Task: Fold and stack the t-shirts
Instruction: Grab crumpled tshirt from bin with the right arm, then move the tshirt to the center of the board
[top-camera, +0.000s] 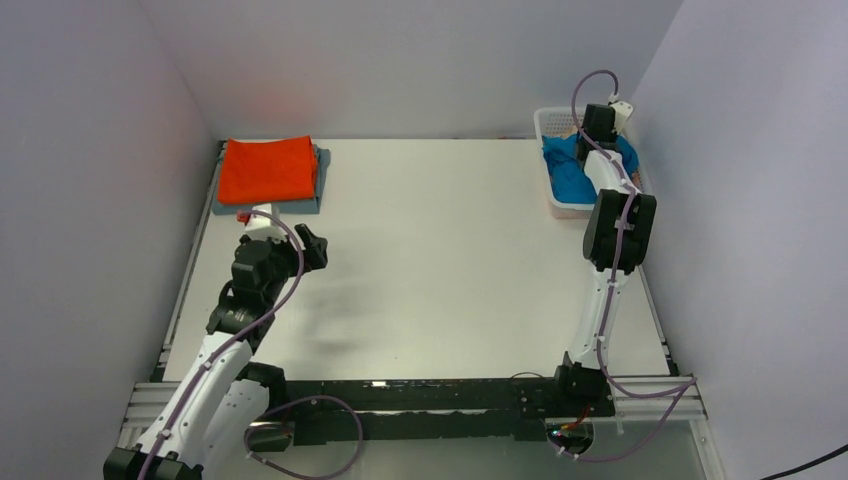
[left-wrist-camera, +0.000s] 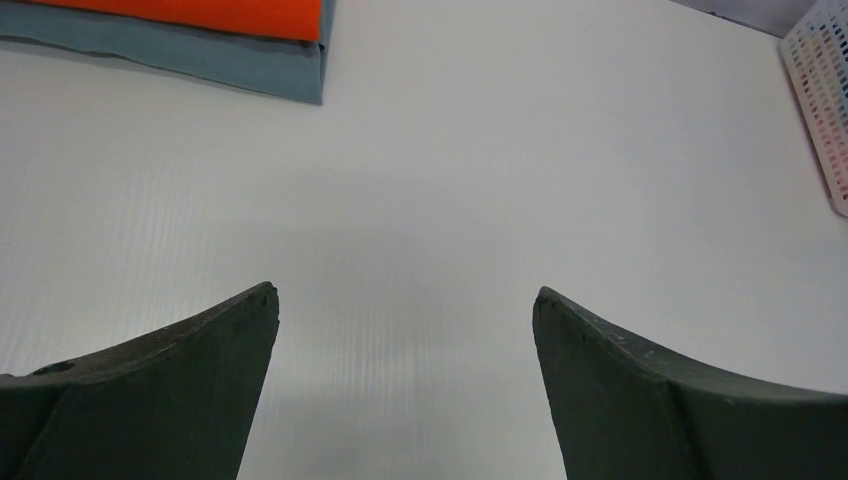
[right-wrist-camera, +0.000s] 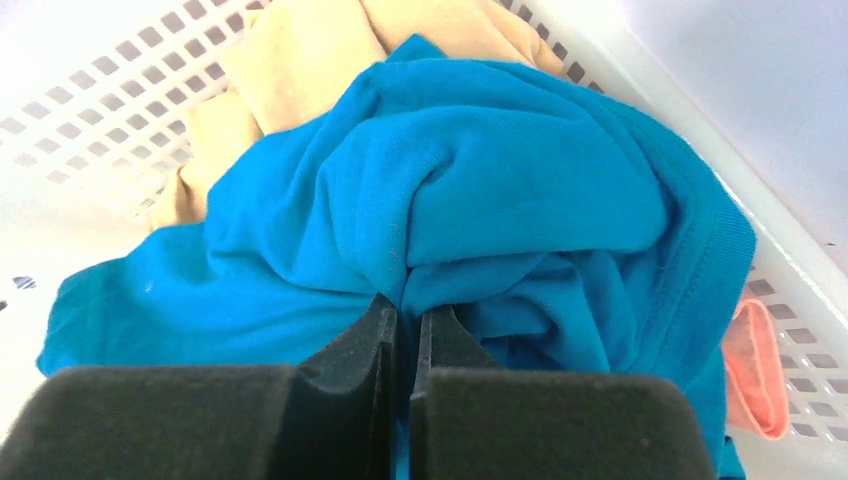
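Observation:
A folded orange t-shirt (top-camera: 267, 169) lies on a folded grey t-shirt (top-camera: 322, 160) at the table's far left; both show at the top of the left wrist view, orange t-shirt (left-wrist-camera: 200, 15) over grey t-shirt (left-wrist-camera: 200, 60). A crumpled teal-blue t-shirt (right-wrist-camera: 500, 190) fills the white basket (top-camera: 548, 125) at the far right, over a beige t-shirt (right-wrist-camera: 290, 60) and a pink t-shirt (right-wrist-camera: 755, 370). My right gripper (right-wrist-camera: 408, 310) is shut on a pinch of the teal-blue t-shirt (top-camera: 565, 170) inside the basket. My left gripper (left-wrist-camera: 405, 295) hangs open over bare table, short of the stack.
White walls close the table on the left, back and right. The basket's lattice wall (right-wrist-camera: 90, 120) surrounds the right gripper, and its corner (left-wrist-camera: 825, 100) shows at the right of the left wrist view. The arm bases and a black rail (top-camera: 420, 395) run along the near edge.

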